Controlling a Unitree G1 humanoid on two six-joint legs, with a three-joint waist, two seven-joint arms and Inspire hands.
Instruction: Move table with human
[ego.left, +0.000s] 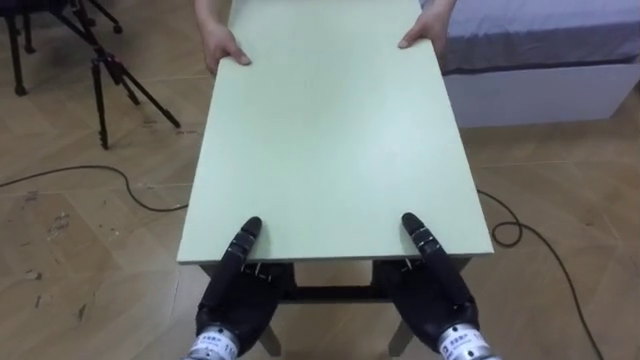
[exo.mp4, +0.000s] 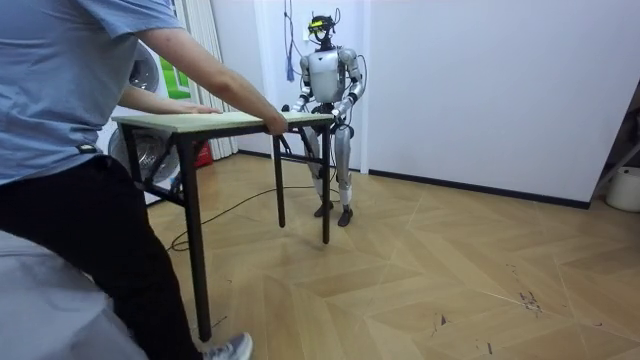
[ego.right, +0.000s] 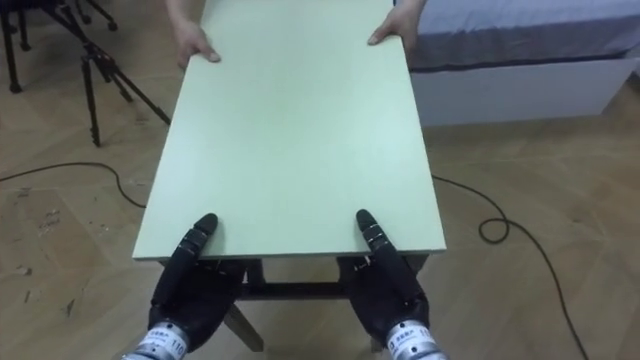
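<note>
A pale green table (ego.left: 330, 130) with dark legs stretches away from me. My left hand (ego.left: 235, 295) and my right hand (ego.left: 435, 290) grip its near edge, thumbs pressed on the top and the rest tucked beneath. At the far end a person's hands (ego.left: 225, 50) (ego.left: 425, 30) hold both corners. In the room view I stand upright at one end of the table (exo.mp4: 225, 119), near the white wall. The person in a blue shirt (exo.mp4: 70, 110) stands at the other end, arms stretched onto the top.
A black tripod (ego.left: 105, 75) stands on the wood floor to my far left. A white bed (ego.left: 540, 60) lies to the far right. Dark cables (ego.left: 90, 175) (ego.left: 520, 235) run over the floor on both sides. A white pot (exo.mp4: 625, 190) sits by the wall.
</note>
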